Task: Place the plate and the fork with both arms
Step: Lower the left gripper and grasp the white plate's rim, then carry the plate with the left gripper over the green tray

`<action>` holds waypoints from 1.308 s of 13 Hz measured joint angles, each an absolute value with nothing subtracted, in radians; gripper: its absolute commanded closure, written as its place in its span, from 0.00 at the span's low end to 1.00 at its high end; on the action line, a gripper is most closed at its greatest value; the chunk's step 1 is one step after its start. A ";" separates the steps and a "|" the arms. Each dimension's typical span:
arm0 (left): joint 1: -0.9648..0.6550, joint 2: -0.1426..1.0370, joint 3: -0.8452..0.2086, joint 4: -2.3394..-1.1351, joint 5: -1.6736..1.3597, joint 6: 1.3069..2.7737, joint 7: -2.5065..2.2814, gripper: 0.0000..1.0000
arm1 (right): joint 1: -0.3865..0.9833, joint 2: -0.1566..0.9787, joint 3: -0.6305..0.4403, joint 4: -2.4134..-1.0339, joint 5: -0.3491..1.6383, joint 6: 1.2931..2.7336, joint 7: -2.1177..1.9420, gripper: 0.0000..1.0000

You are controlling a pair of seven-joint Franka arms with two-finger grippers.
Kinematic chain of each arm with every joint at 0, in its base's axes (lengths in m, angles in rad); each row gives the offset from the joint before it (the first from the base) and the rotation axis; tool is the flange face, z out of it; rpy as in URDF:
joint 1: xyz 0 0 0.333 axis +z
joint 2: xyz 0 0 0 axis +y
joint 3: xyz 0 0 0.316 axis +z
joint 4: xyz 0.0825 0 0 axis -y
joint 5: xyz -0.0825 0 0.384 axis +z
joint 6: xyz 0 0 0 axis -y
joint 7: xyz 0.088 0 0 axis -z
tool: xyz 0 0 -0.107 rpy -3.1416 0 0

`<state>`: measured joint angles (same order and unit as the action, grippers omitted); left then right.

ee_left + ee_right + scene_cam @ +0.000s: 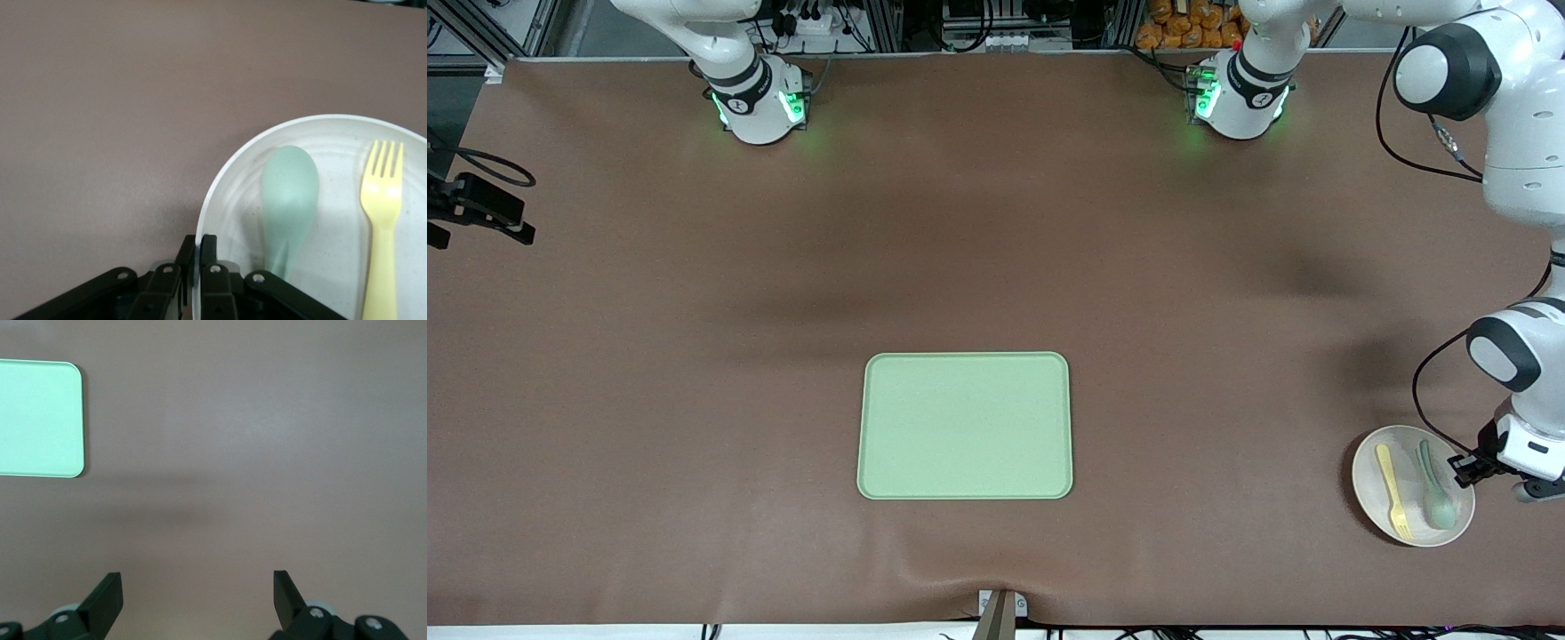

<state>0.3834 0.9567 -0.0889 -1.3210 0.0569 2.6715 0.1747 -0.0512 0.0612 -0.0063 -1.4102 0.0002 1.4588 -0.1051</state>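
The off-white plate (1412,460) is at the left arm's end of the table, nearer to the front camera than the tray. The pale-yellow fork (1392,493) lies in it beside a grey-green spoon (1435,493). My left gripper (1469,468) is shut on the plate's rim, one finger inside and one outside. The left wrist view shows this grip (199,241), the plate (340,200), the fork (383,220) and the spoon (289,193). My right gripper (197,577) is open and empty over bare table. It shows in the right wrist view and at the left edge of the front view.
A rectangular light-green tray (965,425) lies mid-table toward the front camera, and one end of it shows in the right wrist view (37,417). The black device with a cable (480,209) over the table edge at the right arm's end is my right gripper.
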 measured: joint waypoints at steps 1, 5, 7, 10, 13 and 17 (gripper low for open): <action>0.392 0.957 -0.104 -1.320 0.057 2.671 0.222 1.00 | -0.051 0.061 -0.006 -1.410 0.000 1.459 -0.105 0.00; 0.430 0.952 -0.242 -1.319 0.057 2.627 0.301 1.00 | -0.051 0.061 -0.007 -1.410 0.000 1.459 -0.105 0.00; 0.428 0.947 -0.301 -1.319 0.057 2.620 0.303 1.00 | -0.052 0.061 -0.007 -1.410 0.000 1.459 -0.105 0.00; 0.426 0.946 -0.395 -1.319 0.057 2.618 0.300 1.00 | -0.052 0.061 -0.007 -1.410 0.000 1.459 -0.105 0.00; 0.425 0.945 -0.468 -1.318 0.057 2.618 0.276 1.00 | -0.052 0.061 -0.007 -1.410 0.000 1.459 -0.105 0.00; 0.421 0.945 -0.560 -1.319 0.050 2.612 0.210 1.00 | -0.052 0.061 -0.007 -1.410 0.000 1.459 -0.105 0.00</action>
<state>0.4215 0.9453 -0.5596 -1.3193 0.0500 2.6124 0.2101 -0.0523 0.0612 -0.0070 -1.4102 0.0002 1.4585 -0.1051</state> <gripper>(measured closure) 0.947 0.000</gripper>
